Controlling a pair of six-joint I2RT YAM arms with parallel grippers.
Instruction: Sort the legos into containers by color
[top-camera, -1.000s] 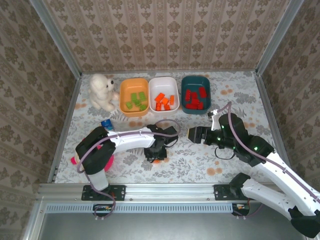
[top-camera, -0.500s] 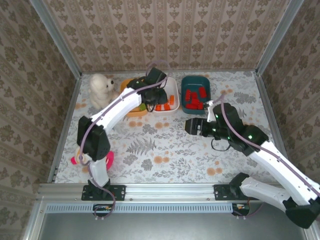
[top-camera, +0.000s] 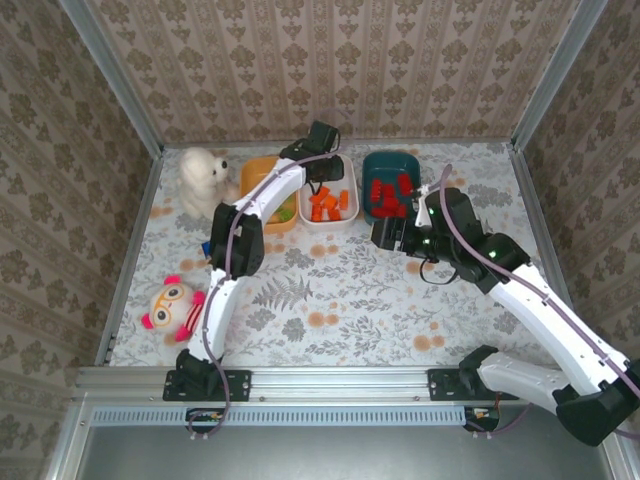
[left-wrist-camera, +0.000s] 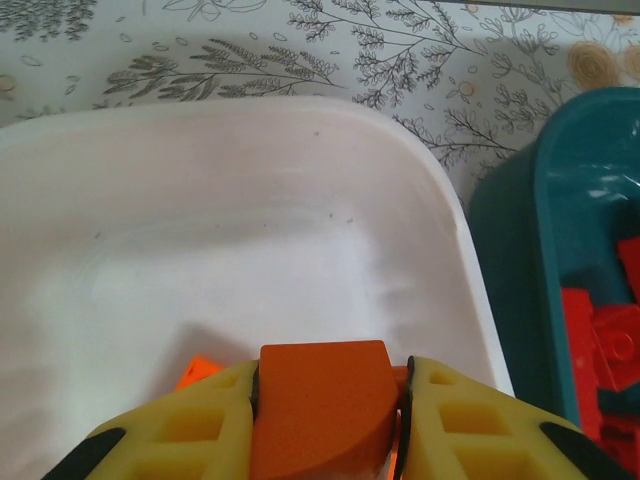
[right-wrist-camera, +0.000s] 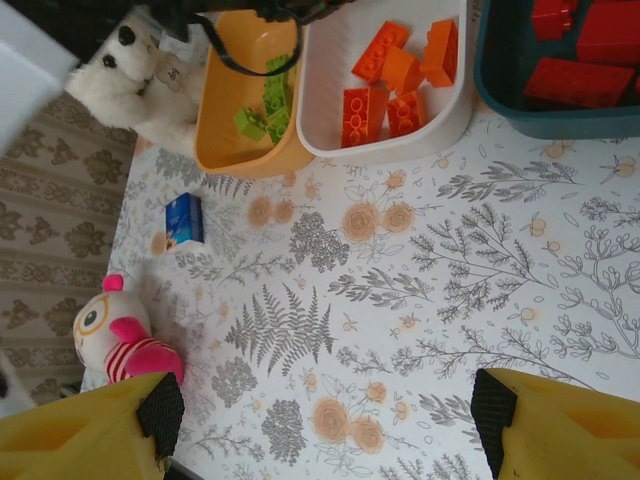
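Table (top-camera: 330, 290) under a floral cloth carries everything, and three bins stand in a row along its far edge. Left arm (top-camera: 265, 195) stretches from the near edge right out to that row, while right arm (top-camera: 530, 295) hangs with its wrist just before the teal bin (top-camera: 388, 158). Orange bin (right-wrist-camera: 245, 150), the one nearest the far left corner, holds the light green legos (right-wrist-camera: 262, 105). The white bin (left-wrist-camera: 300, 200) in the middle holds orange legos (right-wrist-camera: 395, 85), and the teal one holds red legos (right-wrist-camera: 585, 60). Left fingers (left-wrist-camera: 190, 425) are closed tight on one orange brick (left-wrist-camera: 320, 400), held over the inside of the white bin. Right fingers (right-wrist-camera: 95, 425) are spread wide with nothing between them.

The step in hand, as I judge it, is the drop. Colour and bin match, so the left arm needs only to part its fingers where it is, or a little further in from the rim. It should be low enough that the brick does not bounce across into the reds. After that, a straight rise before swinging away should spare the bin wall a knock.
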